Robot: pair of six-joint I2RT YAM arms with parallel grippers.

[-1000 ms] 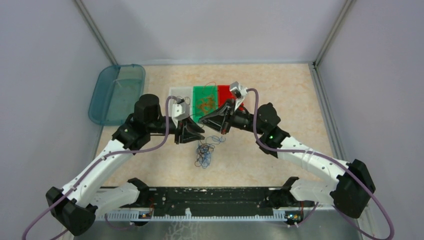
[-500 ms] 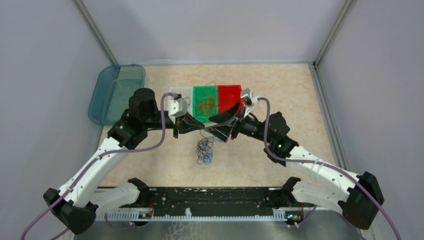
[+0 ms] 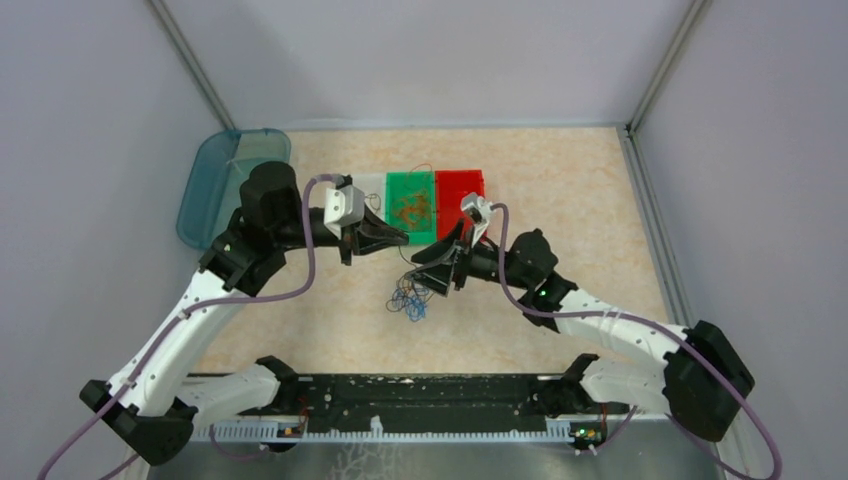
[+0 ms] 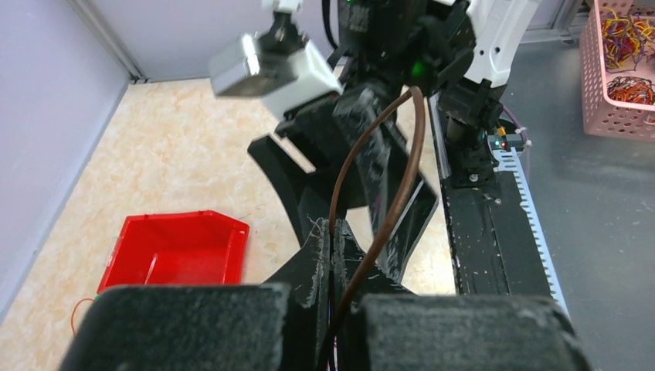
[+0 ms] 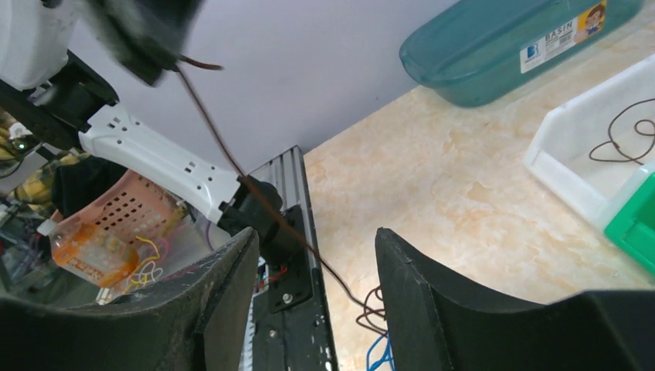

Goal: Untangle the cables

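We see one thin dark brown wire (image 4: pixel 408 158) clamped in the left jaws, which are pressed together on it. From the pinch it arches up and over towards the right jaws. In the right wrist view the same wire slants down through the gap between those jaws to the bench. The right jaws stand apart with nothing held between their black fingers (image 5: pixel 421 270). We cannot tell whether the wire touches them.

The brown wire ends in a small clump of curly blue and dark wires (image 3: pixel 408 300), which lies on the beige speckled bench (image 3: pixel 560 180) just below and on the near side of the right jaws. The left jaws hang higher, a little to the left of the right jaws, with their tips pointing towards them.

Beyond both jaws three small plastic bins sit side by side. The white bin (image 5: pixel 571 154) behind the left jaws has a brown wire curl (image 5: pixel 622 131) in it. The green bin (image 3: pixel 412 190) holds orange-brown wires (image 3: pixel 410 210), and the red bin (image 3: pixel 460 188) is behind the right jaws. Far to the left of the left jaws lies a teal translucent plastic basin (image 3: pixel 225 195).
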